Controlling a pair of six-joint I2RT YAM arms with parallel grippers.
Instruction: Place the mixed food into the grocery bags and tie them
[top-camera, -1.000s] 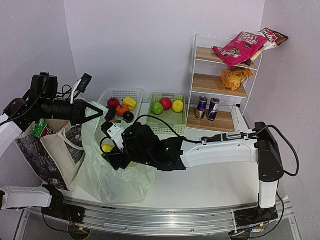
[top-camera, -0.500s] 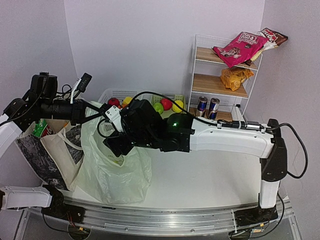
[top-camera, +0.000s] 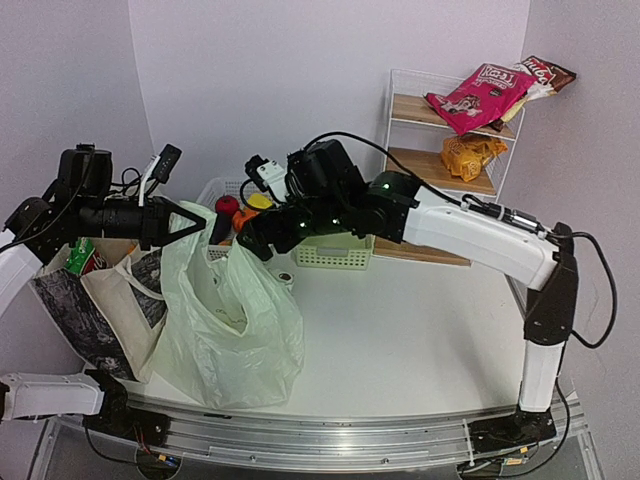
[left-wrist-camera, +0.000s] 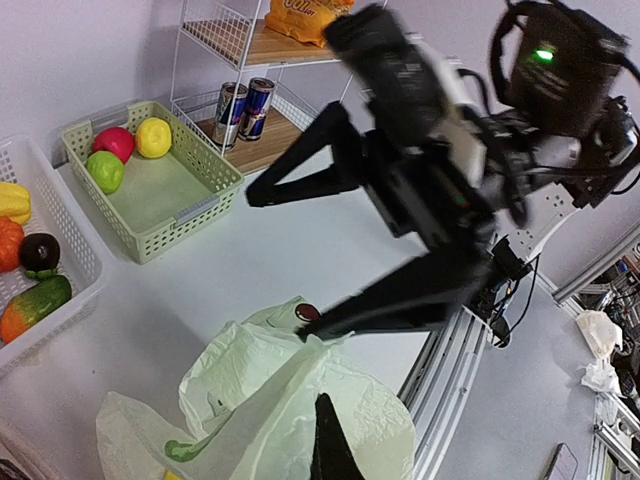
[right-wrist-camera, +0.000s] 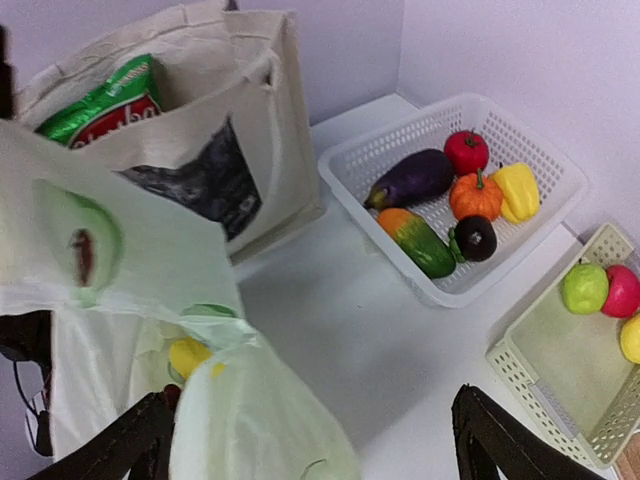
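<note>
Since a second ago the right gripper (left-wrist-camera: 278, 268) has lifted from the mouth of the pale-green plastic bag (top-camera: 230, 330) toward 12 o'clock. It is now above the bag's right rim, jaws spread wide, nothing in them. Left gripper (top-camera: 200, 222) pinched tight on the bag's rim, mouth held up. Yellow fruit piece (right-wrist-camera: 188, 355) inside.

White table (top-camera: 400, 330), lilac walls.

Canvas tote (top-camera: 110, 290) at 9 o'clock, green snack packet (right-wrist-camera: 100, 100) in it. Wire shelf (top-camera: 430, 165) at 2 o'clock, cans (left-wrist-camera: 245, 105) on its bottom board.
</note>
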